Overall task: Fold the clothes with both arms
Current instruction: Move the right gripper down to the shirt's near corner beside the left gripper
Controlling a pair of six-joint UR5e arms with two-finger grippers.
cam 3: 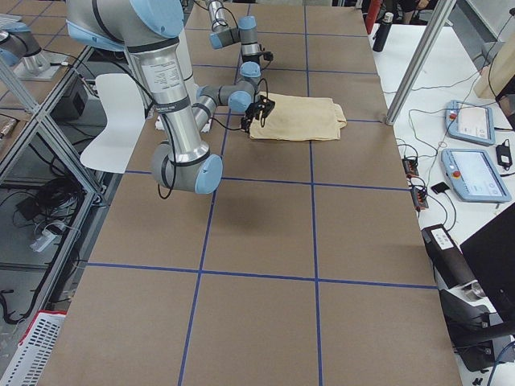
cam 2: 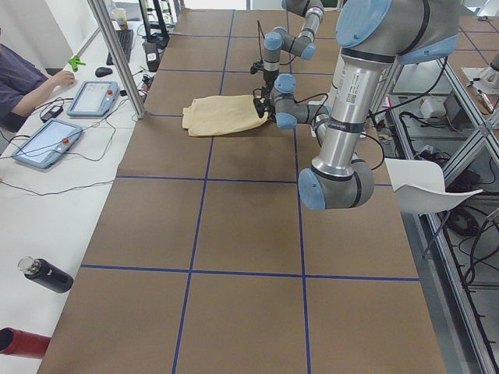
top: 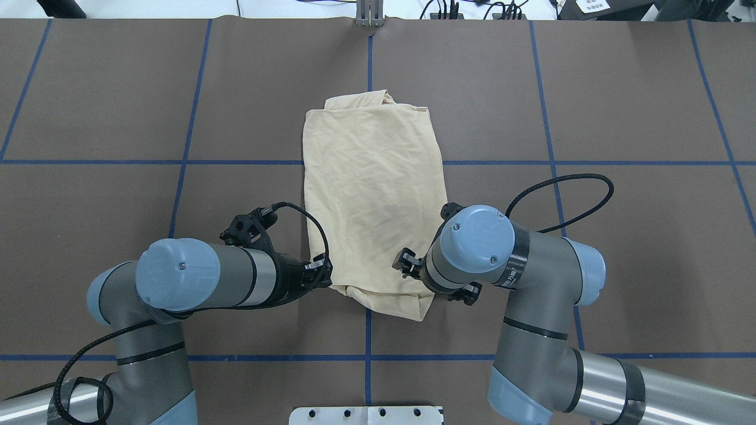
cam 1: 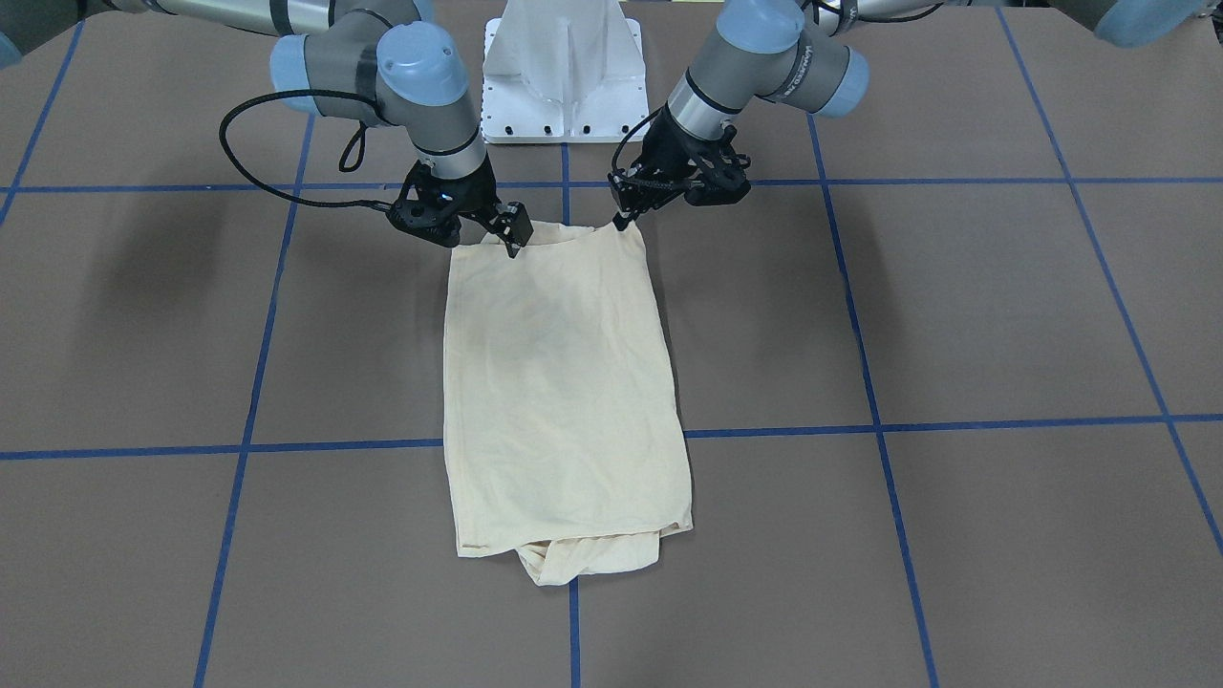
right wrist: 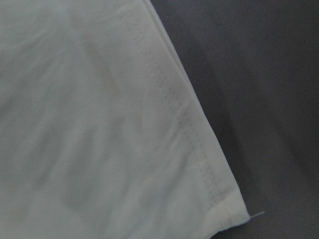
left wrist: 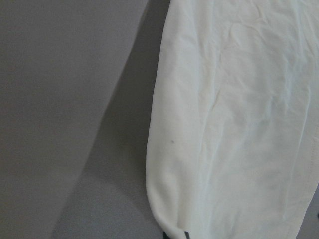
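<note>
Where the shirt lies: the pale cream shirt [cam 1: 564, 382] is folded into a long narrow rectangle at the middle of the table [cam 1: 955, 306], plain side up, crossing a blue tape line [cam 1: 315, 445].
Far end: a bunch of loose cloth pokes out from under the fold, on the side away from the robot.
Near end: both corners next to the robot appear slightly lifted, casting a shadow on the table in the wrist views.
Claw, left: the left gripper [cam 1: 623, 224] has its jaws drawn narrow, pinching one near corner of the shirt.
Claw, right: the right gripper [cam 1: 514, 241] is wide open, just above the other near corner by the stitched hem.
Arms: both bend down over the near end, with black cables looping off the wrists.
Behind the claws: a white pedestal [cam 1: 564, 76] at the table's edge.
Operators' side: a person's sleeve [cam 2: 19, 78] near a tablet [cam 2: 93, 97] on a white bench.
</note>
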